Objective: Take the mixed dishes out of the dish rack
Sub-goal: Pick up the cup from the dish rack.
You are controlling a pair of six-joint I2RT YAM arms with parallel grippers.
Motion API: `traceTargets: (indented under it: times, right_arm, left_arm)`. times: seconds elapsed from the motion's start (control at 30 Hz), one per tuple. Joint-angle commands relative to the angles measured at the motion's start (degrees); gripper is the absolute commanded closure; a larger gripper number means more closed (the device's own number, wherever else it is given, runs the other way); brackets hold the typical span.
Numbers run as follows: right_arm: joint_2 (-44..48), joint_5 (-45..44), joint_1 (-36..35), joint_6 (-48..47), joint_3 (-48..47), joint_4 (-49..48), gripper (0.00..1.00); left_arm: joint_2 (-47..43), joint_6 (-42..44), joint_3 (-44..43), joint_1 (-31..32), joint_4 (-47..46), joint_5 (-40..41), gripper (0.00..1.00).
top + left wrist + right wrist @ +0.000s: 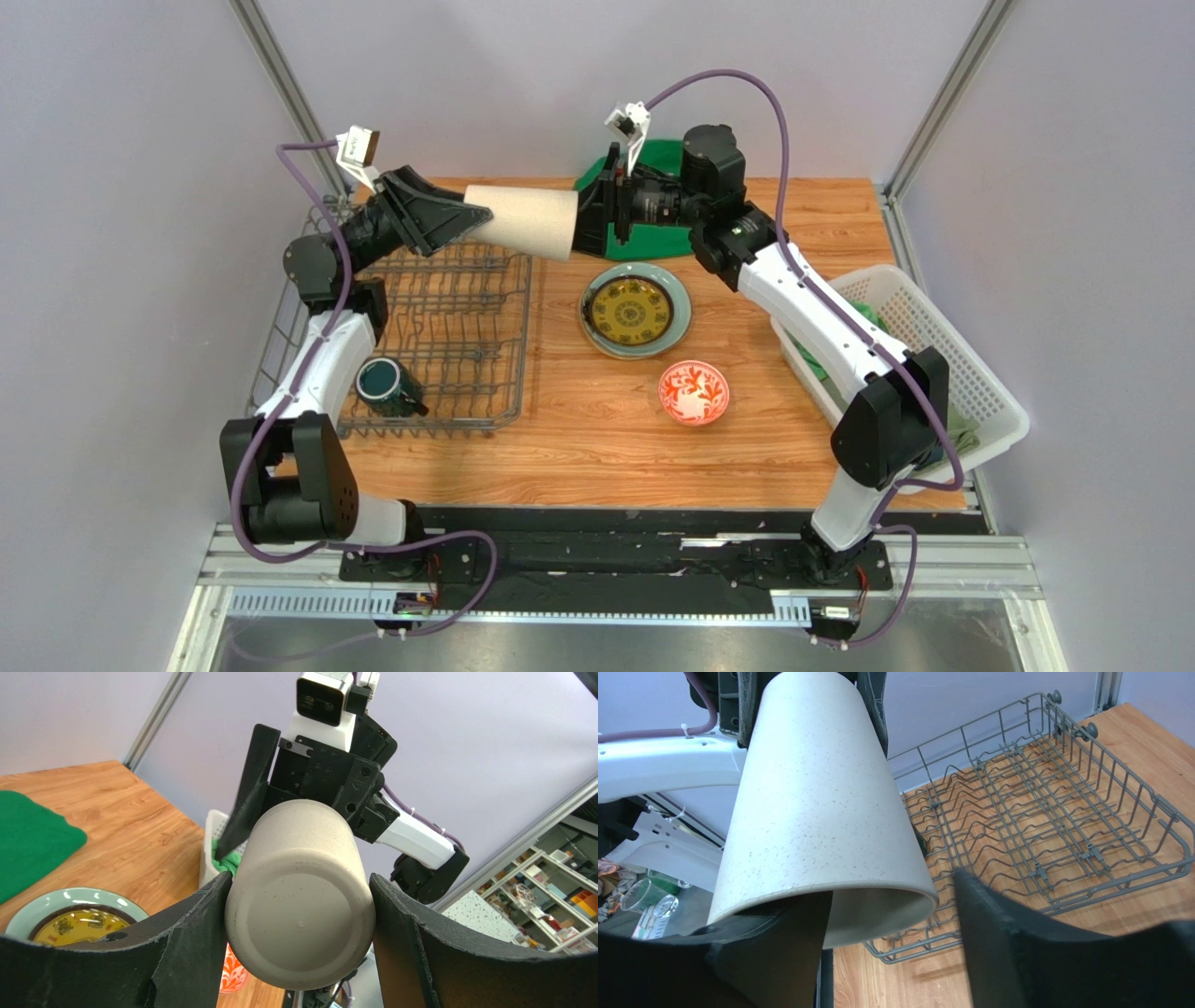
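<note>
My left gripper [474, 221] is shut on the base of the beige handleless cup [522, 221] and holds it level in the air above the back right corner of the dish rack [456, 329]. In the left wrist view both fingers [189, 945] press the cup's base [298, 896]. My right gripper [586, 220] is open at the cup's mouth. In the right wrist view one finger [773, 952] is inside the cup [815, 805] and the other stands clear of the rim. The dark teal mug [382, 385] sits in the rack. The cream floral plate is out of view.
The small yellow-and-dark plate [631, 307] lies on the pale green plate [678, 325] right of the rack, with the red-and-white bowl [693, 392] in front. The green cloth [659, 241] lies at the back. A white lattice basket [919, 350] stands at the right.
</note>
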State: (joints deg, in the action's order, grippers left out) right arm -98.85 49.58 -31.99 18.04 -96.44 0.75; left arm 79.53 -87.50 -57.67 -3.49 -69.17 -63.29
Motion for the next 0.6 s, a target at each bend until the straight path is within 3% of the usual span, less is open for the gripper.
traceTargets:
  times: [0.0,0.1,0.13,0.2,0.37,0.4,0.47,0.5,0.57]
  right_arm:
    - [0.0,1.0,-1.3,1.6,-3.0,-3.0,0.39]
    - [-0.3,1.4,-1.6,1.6,-3.4,-3.0,0.64]
    - [-0.3,1.4,-1.6,1.7,-3.3,-2.9,0.82]
    - [-0.2,1.1,-1.6,1.6,-3.1,-2.7,0.97]
    - [0.6,1.0,-1.6,0.7,-2.6,-1.7,1.00]
    - [0.8,1.0,-1.6,0.4,-2.3,-1.5,1.00]
    - [1.8,0.6,-1.6,-0.7,-1.4,-1.3,1.00]
    - [2.3,0.4,-1.6,-1.1,-1.0,-1.1,1.00]
    - [3.3,0.1,-1.6,-2.0,-0.1,-1.0,1.00]
  left_arm:
    - [-0.2,-1.4,0.2,0.9,-5.5,0.5,1.00]
    - [-0.5,-1.1,0.4,0.9,-5.2,0.1,0.97]
    - [-0.7,-0.9,0.4,0.9,-5.0,-0.2,0.93]
    - [-1.0,-0.7,0.5,0.9,-4.7,-0.4,0.91]
    - [-1.2,0.8,0.5,0.8,-3.4,-1.1,0.70]
    - [-1.3,1.4,0.4,0.9,-3.2,-1.4,0.57]
    - [-1.5,2.0,-0.1,0.9,-2.5,-2.1,0.46]
    - [-1.8,2.9,-0.2,0.8,-1.6,-2.3,0.31]
    - [-2.3,4.2,-0.7,0.9,-0.5,-2.7,0.15]
